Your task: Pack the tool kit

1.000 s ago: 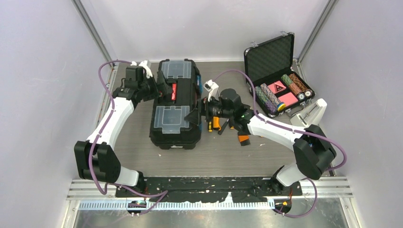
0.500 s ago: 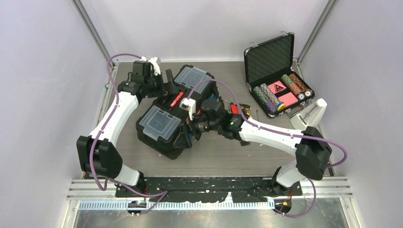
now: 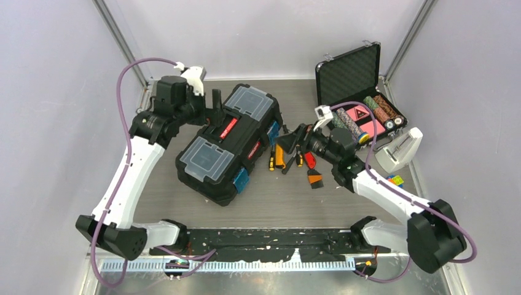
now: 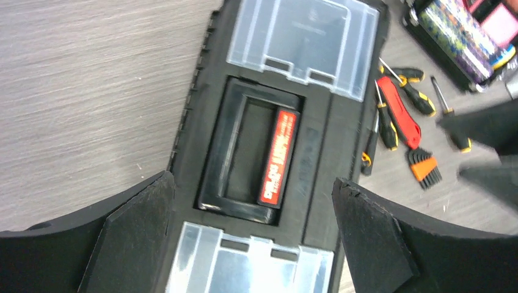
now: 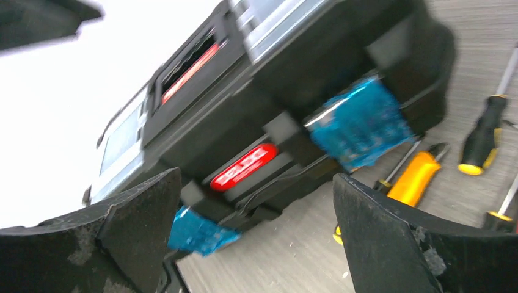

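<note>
The tool kit's black toolbox [image 3: 228,146] lies closed and turned diagonally on the table, with a red handle label [image 4: 279,157], two clear lids [image 4: 308,36] and blue latches [image 5: 360,122]. Loose yellow-and-black and red hand tools [image 3: 290,157] lie on the table just right of it, also seen as hand tools [image 4: 400,116] and a yellow handle [image 5: 418,174]. My left gripper [image 3: 212,110] hovers open over the toolbox's handle recess, the left gripper [image 4: 253,207] holding nothing. My right gripper [image 3: 293,140] stands open above the tools, facing the box's latch side, the right gripper [image 5: 256,213] empty.
An open foam-lined black case of poker chips [image 3: 362,104] stands at the back right. A white holder [image 3: 399,150] and a small coloured piece [image 3: 396,180] lie near the right wall. Walls close in the left, back and right sides.
The toolbox has swung from square to diagonal. My right arm has pulled back rightward off the box, uncovering the tools. Both grippers have opened a little wider; the left has lifted.
</note>
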{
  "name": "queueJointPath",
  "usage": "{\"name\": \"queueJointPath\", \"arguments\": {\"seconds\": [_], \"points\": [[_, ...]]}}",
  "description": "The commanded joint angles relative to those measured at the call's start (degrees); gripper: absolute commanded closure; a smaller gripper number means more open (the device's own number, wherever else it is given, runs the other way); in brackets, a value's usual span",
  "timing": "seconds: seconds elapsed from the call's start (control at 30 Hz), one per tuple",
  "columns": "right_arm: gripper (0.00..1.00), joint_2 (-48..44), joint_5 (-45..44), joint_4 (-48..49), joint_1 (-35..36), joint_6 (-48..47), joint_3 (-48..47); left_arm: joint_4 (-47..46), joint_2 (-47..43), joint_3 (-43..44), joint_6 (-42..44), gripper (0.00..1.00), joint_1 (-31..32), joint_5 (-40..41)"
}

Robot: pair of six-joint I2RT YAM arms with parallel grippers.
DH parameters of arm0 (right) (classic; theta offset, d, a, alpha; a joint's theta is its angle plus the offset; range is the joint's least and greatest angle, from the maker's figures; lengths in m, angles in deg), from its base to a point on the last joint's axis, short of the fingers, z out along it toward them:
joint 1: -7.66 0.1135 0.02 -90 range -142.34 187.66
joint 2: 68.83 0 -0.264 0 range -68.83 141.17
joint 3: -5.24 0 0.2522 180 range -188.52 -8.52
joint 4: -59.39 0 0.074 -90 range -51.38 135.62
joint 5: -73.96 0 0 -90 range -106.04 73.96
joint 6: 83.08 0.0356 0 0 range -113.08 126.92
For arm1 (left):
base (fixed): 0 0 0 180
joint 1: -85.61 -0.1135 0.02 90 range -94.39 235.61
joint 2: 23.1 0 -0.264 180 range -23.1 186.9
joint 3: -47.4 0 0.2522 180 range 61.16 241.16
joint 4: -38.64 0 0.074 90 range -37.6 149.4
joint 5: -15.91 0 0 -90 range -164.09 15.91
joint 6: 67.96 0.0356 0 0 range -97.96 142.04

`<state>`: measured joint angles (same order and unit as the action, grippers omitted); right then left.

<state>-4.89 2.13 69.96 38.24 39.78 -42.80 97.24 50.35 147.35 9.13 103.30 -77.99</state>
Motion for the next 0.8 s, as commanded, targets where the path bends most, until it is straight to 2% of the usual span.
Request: {"name": "queueJointPath", "arguments": {"seconds": [0.0, 0.1, 0.23, 0.27, 0.47, 0.77], "points": [[0.01, 6.2, 3.5, 14.3, -7.1, 13.6, 1.4, 3.3, -1.3, -0.8, 6.1, 0.00, 4.5, 2.2], [0.06, 16.4, 6.3, 27.3, -10.4, 22.9, 1.8, 2.8, -0.7, -0.7, 8.1, 0.00, 6.8, 2.1], [0.01, 29.0, 8.3, 42.1, -10.9, 35.7, -0.2, 2.0, 1.1, -1.3, 11.0, 0.00, 8.9, 3.4], [0.04, 30.5, 7.9, 44.8, -10.9, 36.6, -0.6, 1.4, 2.0, -1.6, 11.4, 0.00, 9.3, 3.4], [0.05, 39.2, 6.5, 46.0, -10.9, 35.9, -3.4, 0.8, 7.5, 0.2, 12.4, 0.00, 11.4, 5.6], [0.05, 45.8, 7.4, 50.9, -10.5, 37.7, -4.9, 0.0, 13.6, 1.4, 10.7, 0.00, 12.3, 1.9]]}}
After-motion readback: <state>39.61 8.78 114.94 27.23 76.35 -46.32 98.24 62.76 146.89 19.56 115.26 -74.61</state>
